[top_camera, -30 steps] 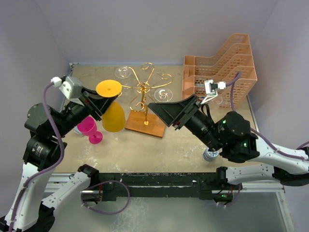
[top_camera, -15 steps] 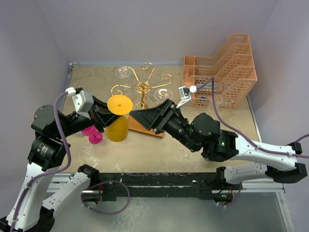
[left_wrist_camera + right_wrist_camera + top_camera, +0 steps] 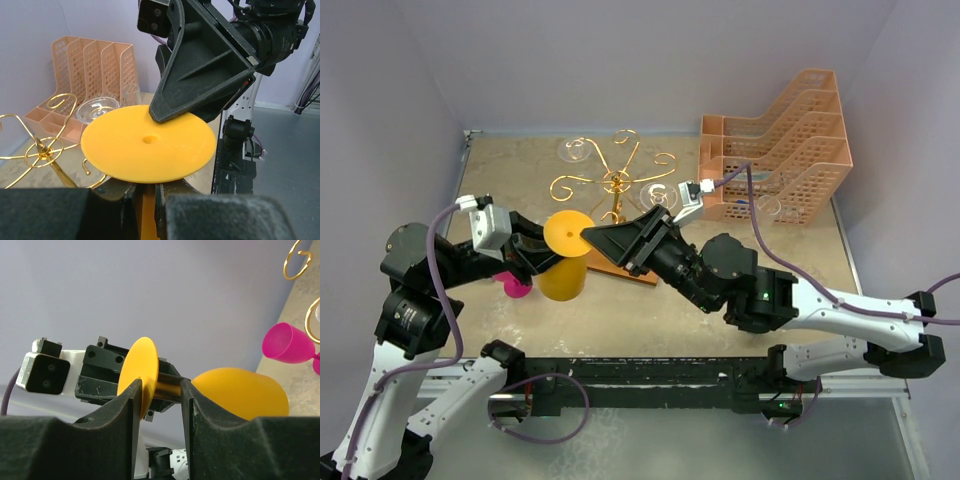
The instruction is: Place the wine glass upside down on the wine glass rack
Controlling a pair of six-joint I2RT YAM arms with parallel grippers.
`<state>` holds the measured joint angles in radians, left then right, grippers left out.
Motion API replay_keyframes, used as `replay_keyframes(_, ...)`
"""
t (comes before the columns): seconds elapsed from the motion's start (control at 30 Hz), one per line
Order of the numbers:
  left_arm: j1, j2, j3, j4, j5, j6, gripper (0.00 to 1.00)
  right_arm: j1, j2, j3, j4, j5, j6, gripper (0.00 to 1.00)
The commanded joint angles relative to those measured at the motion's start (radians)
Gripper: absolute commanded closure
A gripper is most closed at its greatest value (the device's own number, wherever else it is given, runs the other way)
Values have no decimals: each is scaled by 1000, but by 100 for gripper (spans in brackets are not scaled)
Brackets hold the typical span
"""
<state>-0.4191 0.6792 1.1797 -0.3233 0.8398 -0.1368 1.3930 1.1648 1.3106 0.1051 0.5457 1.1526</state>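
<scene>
Glass: opaque yellow wine glass (image 3: 563, 262), upside down, long axis near upright, flat round foot up, bowl down, 8 o'clock of the gold wire rack (image 3: 616, 190).
Left arm: comes in from 9 o'clock; left gripper (image 3: 146, 200) clenched on the stem.
Right arm: high, from 3 o'clock; right gripper (image 3: 160, 386) unclenched, fingers either side of the foot.

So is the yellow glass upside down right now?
Upside down: the yellow glass has its foot up, bowl down, stem in the left hand.
</scene>
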Motion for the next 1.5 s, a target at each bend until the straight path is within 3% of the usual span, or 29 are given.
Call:
replay_keyframes(0.0, 4, 0, 19, 22, 36, 37, 100, -6, 6, 32, 49, -39, -14, 64)
replay_keyframes(0.17, 4, -5, 15, 11, 35, 49, 100, -22, -4, -17, 118, -119, -3, 77)
replay_keyframes(0.27, 4, -14, 36, -93, -28, 111, 95, -28, -7, -45, 146, -151, 32, 97)
replay_keyframes(0.33, 3, -20, 61, -177, -84, 152, 84, -28, -15, -60, 145, -152, 71, 100)
replay_keyframes(0.43, 3, -34, 74, -248, -156, 147, 59, -31, -37, -89, 128, -139, 130, 100)
replay_keyframes(0.53, 3, -49, 59, -273, -185, 114, 52, -37, -54, -100, 79, -129, 185, 100)
replay_keyframes(0.73, 4, -100, 29, -305, -274, 38, 51, -47, -60, -73, -126, -73, 341, 100)
replay_keyframes(1.07, 4, -84, 57, -221, -590, -226, 52, -56, -48, 13, -476, 162, 577, 100)
replay_keyframes(1.27, 3, -81, 36, -128, -723, -332, 53, -66, -44, 42, -551, 306, 630, 100)
replay_keyframes(1.47, 2, -82, 21, -112, -804, -353, 53, -85, -28, 63, -489, 384, 572, 100)
